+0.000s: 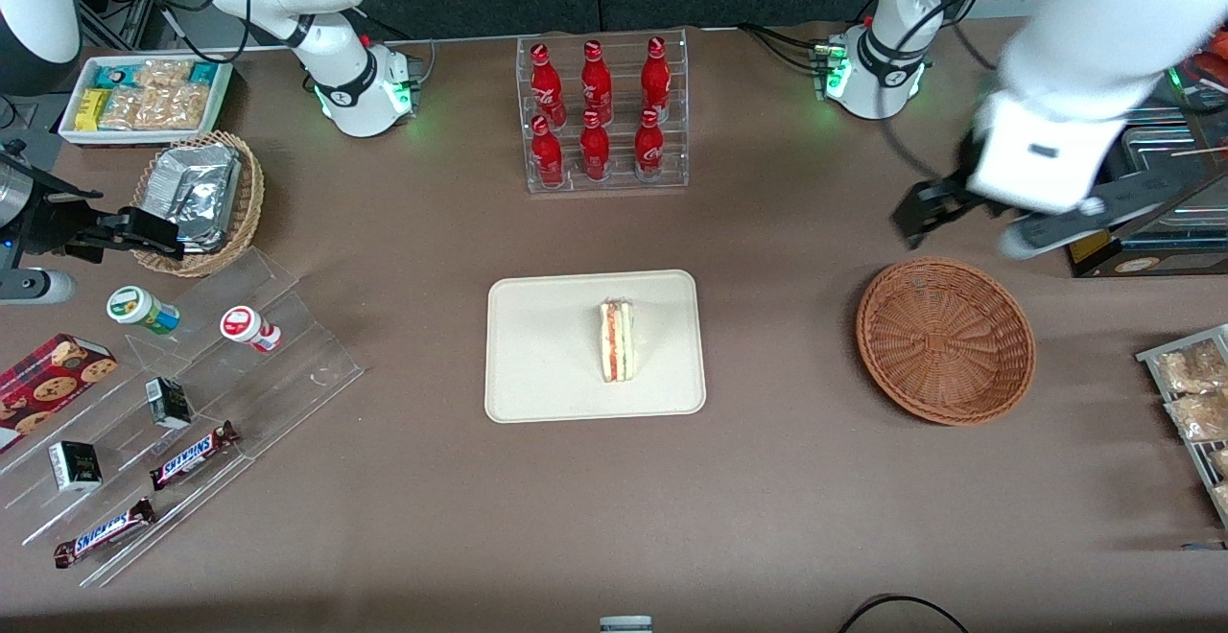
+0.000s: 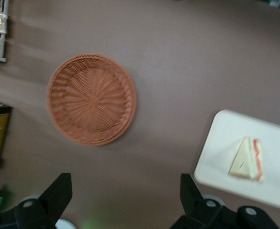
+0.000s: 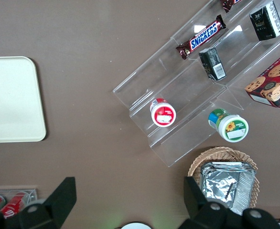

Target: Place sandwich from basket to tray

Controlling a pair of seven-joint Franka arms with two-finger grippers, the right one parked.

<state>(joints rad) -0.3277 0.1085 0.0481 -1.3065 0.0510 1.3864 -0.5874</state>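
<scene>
- hand point(image 1: 923, 213) is up off the desk point(image 1: 787, 480), fingers point(image 2: 59, 193) spread wide, nothing between them
- basket point(image 1: 945, 340) sits just nearer the front camera than the hand, not touching it; wrist view shows its bowl bare inside
- sandwich point(image 1: 617, 340) is on the tray point(image 1: 537, 393), well apart from the hand, near the tray's middle
- front view: sandwich stands with its layered cut edge up, red/orange and green stripes visible, close to the tray's middle
- left wrist view: sandwich point(image 2: 247, 160) shows as a flat triangle with the red edge along one side — front view doesn't give that outline
- left wrist view also shows both fingertips with the basket point(image 2: 92, 99) and tray point(image 2: 216, 167) in one shot; front view shows the hand blurred
- right wrist view: only a sandwich-free part of the tray point(image 3: 11, 100) shows, no empty basket
- front and right wrist views catch the rack of red bottles point(image 1: 602, 113), farther from the front camera than the tray
- right wrist view shows the clear stepped stand point(image 3: 197, 86) with a Snickers bar point(image 3: 200, 36)
</scene>
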